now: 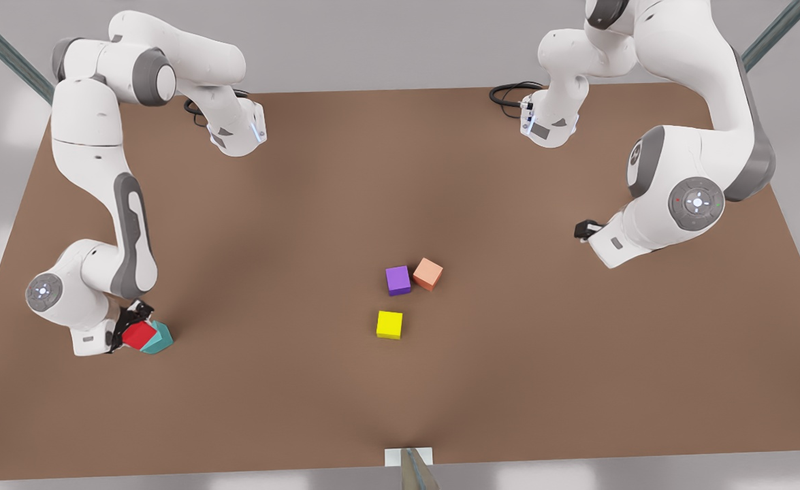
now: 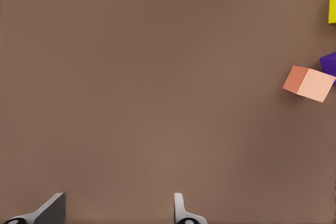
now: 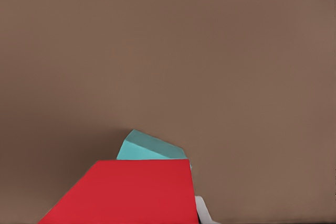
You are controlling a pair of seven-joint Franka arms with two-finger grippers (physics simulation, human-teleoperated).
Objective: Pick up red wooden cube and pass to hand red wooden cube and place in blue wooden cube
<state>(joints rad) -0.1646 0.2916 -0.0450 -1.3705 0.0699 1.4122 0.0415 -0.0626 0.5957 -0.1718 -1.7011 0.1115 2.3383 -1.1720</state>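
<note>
The right claw [image 1: 129, 327], at the front view's left, grips the red wooden cube [image 1: 139, 335], tilted edge-down and touching the blue wooden cube [image 1: 160, 338] on the table [image 1: 508, 381]; the red one hides part of the blue. In the right wrist view one white fingertip [image 3: 203, 212] peeks past the red cube. The left claw [image 1: 582, 229], at the front view's right, hangs spread and empty. Between them lie a yellow cube [image 1: 389, 324], purple cube [image 1: 397, 280] and salmon cube [image 1: 427, 273].
</note>
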